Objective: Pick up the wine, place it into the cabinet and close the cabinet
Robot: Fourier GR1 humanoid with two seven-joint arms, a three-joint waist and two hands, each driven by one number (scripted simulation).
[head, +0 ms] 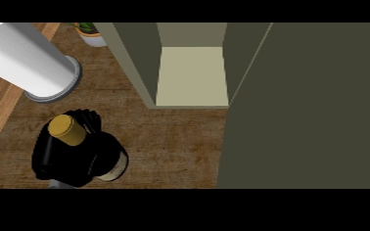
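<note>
The wine bottle (69, 128) shows from above at the lower left: a gold cap, a dark body and a pale label at its lower right side. My left hand (66, 165) is curled round it and hides most of the body, with fingers showing behind the cap. The cabinet (192, 76) stands open up and to the right of the bottle, its pale shelf bare. Its dark olive door (296, 107) is swung open and fills the right side of the view. My right hand shows nowhere.
A big white cylinder (33, 58) slants across the top left and ends just above the bottle. A small potted plant (92, 34) stands behind it by the cabinet's left wall. Brown wooden counter (173, 142) lies between the bottle and the cabinet.
</note>
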